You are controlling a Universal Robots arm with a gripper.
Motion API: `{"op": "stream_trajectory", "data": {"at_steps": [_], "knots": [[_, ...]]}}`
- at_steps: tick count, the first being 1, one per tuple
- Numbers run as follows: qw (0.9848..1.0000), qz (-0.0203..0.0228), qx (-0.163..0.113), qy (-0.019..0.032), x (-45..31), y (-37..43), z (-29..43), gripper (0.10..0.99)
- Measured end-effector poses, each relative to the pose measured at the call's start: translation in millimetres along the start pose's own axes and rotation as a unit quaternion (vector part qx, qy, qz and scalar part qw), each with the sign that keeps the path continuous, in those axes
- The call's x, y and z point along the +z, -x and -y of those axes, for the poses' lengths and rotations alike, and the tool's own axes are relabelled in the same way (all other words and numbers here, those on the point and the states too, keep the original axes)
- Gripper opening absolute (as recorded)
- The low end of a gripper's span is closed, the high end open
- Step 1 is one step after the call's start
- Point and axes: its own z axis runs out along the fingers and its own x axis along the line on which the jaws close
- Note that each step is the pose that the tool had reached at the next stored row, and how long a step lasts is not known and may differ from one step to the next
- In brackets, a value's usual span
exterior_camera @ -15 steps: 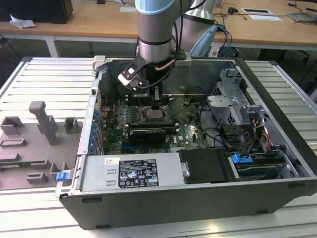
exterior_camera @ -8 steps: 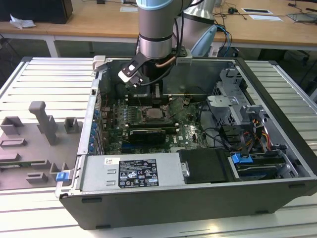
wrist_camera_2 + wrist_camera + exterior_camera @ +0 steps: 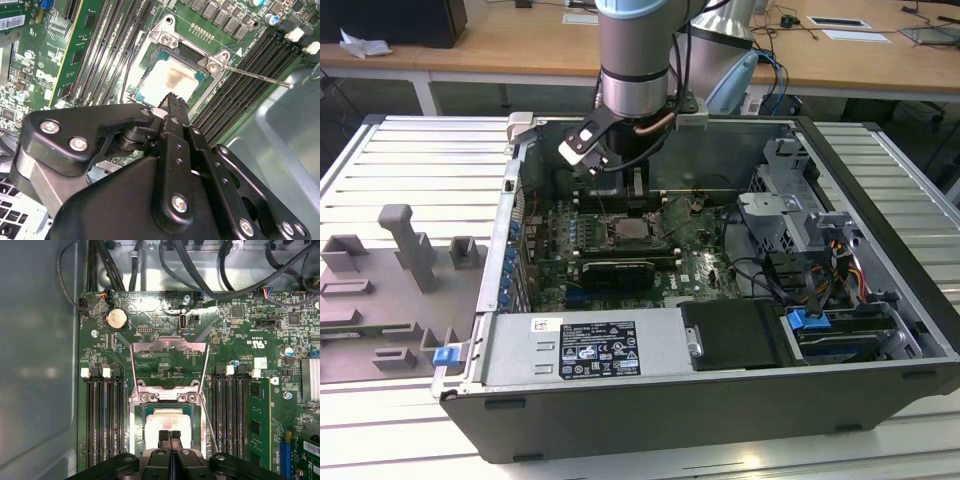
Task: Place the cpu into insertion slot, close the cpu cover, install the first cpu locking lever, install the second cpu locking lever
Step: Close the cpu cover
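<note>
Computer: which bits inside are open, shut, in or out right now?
cpu: lying in the insertion slot.
cpu cover: flipped open.
locking lever: unlatched, sticking out.
gripper: fingers shut, right over the cpu.

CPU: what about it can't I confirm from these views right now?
- First wrist view: near edge of the cpu, hidden under the pincer.
- Second wrist view: whether the pincer tips touch the cpu; the pincer's body blocks the contact point.
- Exterior view: how the cpu sits in the insertion slot, too small to judge.
</note>
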Motion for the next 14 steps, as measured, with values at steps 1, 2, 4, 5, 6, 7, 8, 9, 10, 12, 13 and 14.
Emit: {"op": "stream_trajectory", "data": {"at_steps": [1, 2, 4, 5, 6, 7, 8, 9, 10, 12, 13, 14], "knots": [[1.0, 0.0, 0.0, 0.0, -0.4, 0.0, 0.0, 0.106], [1.0, 0.0001, 0.0, -0.0001, -1.0, -0.1, -0.1, 0.106], [1.0, 0.0, 0.0, 0.0, -1.2, -0.1, -0.1, 0.106], [1.0, 0.0001, 0.0, 0.0, -1.4, -0.1, -0.1, 0.106], [1.0, 0.0, 0.0, 0.0, -1.5, -0.1, -0.1, 0.106], [1.0, 0.0002, 0.0, 0.0, -1.7, -0.2, -0.1, 0.106], [1.0, 0.0002, 0.0, 0.0, -1.7, -0.2, -0.1, 0.106], [1.0, 0.0002, 0.0, 0.0, -1.8, -0.2, -0.1, 0.106], [1.0, 0.0003, 0.0, 0.0, -1.8, -0.3, -0.1, 0.106], [1.0, 0.0004, 0.0, 0.0, -2.0, -0.3, -0.1, 0.106], [1.0, 0.0004, 0.0, 0.0, -2.1, -0.3, -0.1, 0.106], [1.0, 0.0005, 0.0, 0.0, -2.2, -0.3, -0.1, 0.106]]}}
